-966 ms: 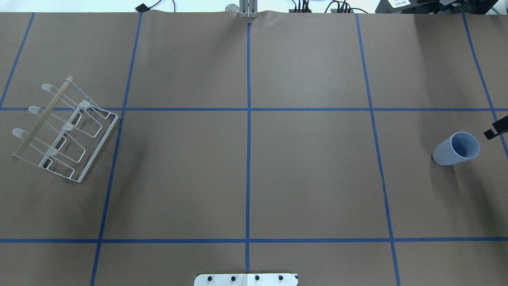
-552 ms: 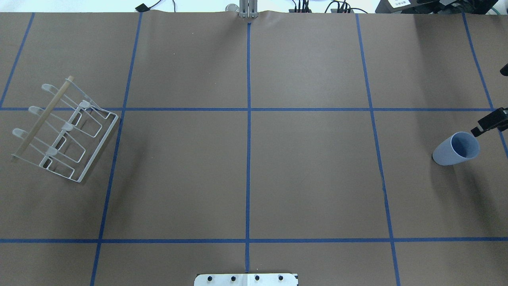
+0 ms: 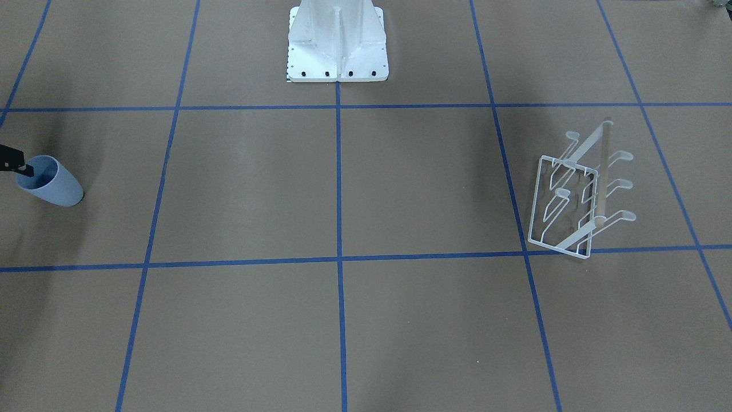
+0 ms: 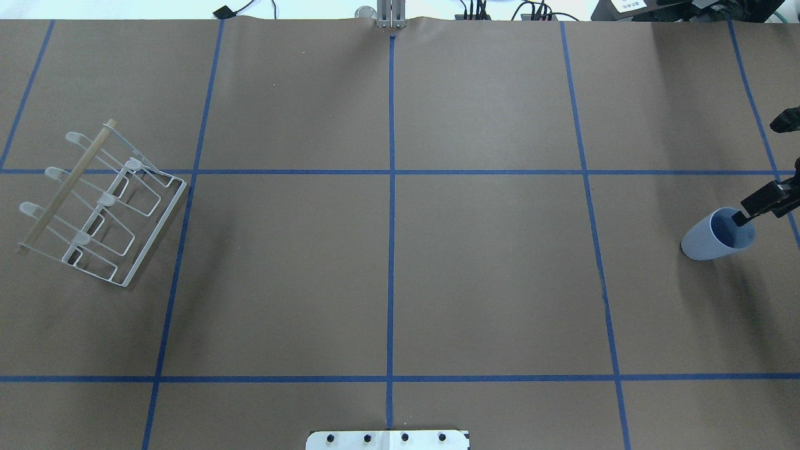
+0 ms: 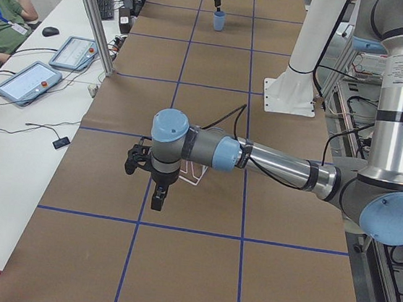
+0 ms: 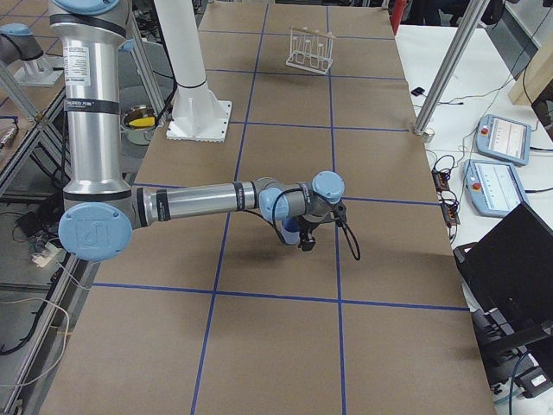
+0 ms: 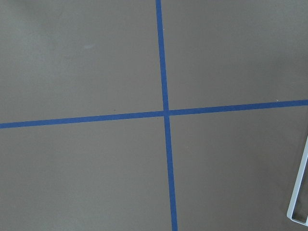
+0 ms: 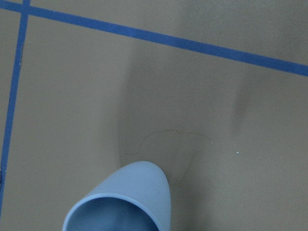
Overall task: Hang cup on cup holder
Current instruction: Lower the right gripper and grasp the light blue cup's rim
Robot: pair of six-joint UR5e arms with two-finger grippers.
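The pale blue-grey cup [image 4: 715, 237] stands upright at the table's right end, mouth up; it also shows in the front view [image 3: 51, 183] and at the bottom of the right wrist view [image 8: 130, 202]. My right gripper [image 4: 757, 172] is open. One finger [image 4: 759, 203] has its tip at the cup's rim over its mouth, and the other finger [image 4: 786, 120] is well apart at the view's edge. The white wire cup holder [image 4: 100, 206] with its wooden rod stands at the left end. My left gripper [image 5: 154, 193] shows only in the left side view, beside the holder; it is open.
The robot's white base plate [image 4: 387, 439] sits at the near middle edge. Blue tape lines grid the brown table. Cables lie along the far edge [image 4: 475, 12]. Tablets [image 5: 27, 80] and an operator are on a side table. A corner of the holder's frame [image 7: 299, 202] shows in the left wrist view.
My right gripper has moved in from the right edge toward the cup; one fingertip now reaches its rim, and the second finger has come into view. Cup and holder have not moved.
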